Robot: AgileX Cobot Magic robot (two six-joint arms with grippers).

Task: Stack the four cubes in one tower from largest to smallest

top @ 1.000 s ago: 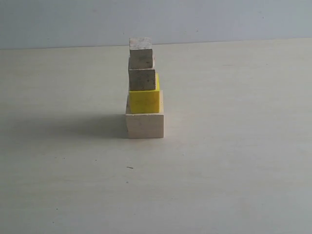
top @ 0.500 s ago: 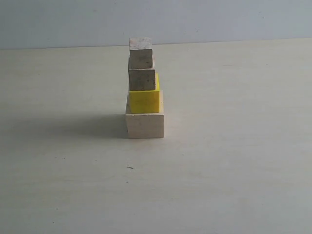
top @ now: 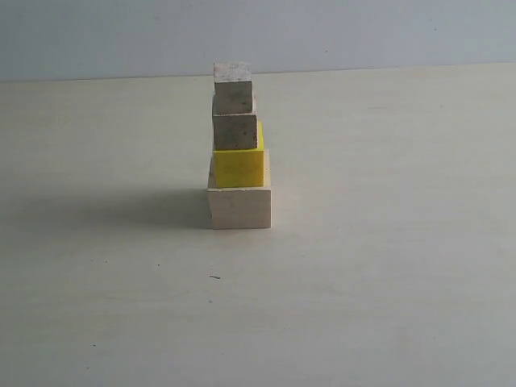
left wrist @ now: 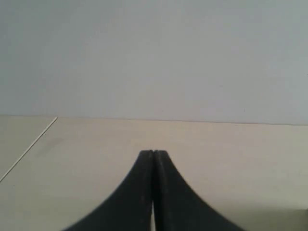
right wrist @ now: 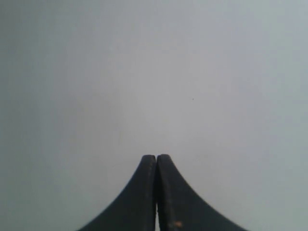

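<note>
The four-cube tower [top: 239, 145] is standing on a pale table [top: 387, 282]; the left gripper [left wrist: 153, 153] and right gripper [right wrist: 156, 157] are each holding their jaws pressed together.

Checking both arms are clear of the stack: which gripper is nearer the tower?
Cannot tell. Neither the left gripper nor the right gripper appears in the exterior view, where the tower stands on the table. Both are shut, and neither wrist view shows the tower.
</note>
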